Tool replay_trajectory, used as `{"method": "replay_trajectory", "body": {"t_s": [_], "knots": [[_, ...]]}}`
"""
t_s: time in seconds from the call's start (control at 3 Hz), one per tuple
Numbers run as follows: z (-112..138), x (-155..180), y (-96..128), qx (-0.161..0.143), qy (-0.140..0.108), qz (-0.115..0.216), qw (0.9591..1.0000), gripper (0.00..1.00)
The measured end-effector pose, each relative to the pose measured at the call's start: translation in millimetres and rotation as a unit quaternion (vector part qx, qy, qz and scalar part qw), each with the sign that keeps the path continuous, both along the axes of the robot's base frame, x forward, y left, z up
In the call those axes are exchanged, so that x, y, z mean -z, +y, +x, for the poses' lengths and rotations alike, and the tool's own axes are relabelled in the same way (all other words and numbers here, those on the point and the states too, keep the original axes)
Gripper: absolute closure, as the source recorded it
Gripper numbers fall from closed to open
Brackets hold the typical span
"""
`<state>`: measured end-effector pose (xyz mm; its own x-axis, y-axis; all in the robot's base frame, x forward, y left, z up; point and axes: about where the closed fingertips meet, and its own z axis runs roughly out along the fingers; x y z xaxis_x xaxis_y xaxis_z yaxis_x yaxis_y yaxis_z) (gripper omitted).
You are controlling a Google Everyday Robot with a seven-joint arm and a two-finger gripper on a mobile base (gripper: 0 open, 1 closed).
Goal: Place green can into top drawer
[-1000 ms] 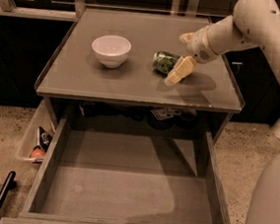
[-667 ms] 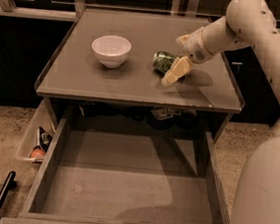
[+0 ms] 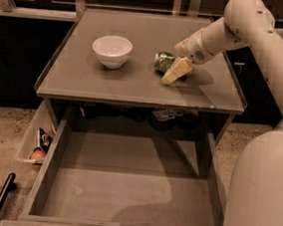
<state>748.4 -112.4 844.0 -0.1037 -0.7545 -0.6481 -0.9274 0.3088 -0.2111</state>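
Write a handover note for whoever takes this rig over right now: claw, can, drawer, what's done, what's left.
Claw: down at the can, on its right side. Whether it has a hold can't be told.
Can: on the cabinet top, right of the bowl.
Drawer: pulled open below the top, can not in it.
Done: drawer open, claw brought to the can.
Left: secure the can, lift it, carry it forward and down into the drawer, let go.

no readable txt; label on green can [image 3: 162,62], beside gripper [image 3: 178,71], illegible.
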Motion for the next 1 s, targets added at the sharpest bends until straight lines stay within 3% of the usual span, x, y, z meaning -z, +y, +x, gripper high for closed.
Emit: {"method": "replay_trajectory", "body": {"t_s": [1.0], "knots": [[0.0, 0.1, 0.1, 0.000, 0.000, 0.000, 1.0000, 0.88]]}}
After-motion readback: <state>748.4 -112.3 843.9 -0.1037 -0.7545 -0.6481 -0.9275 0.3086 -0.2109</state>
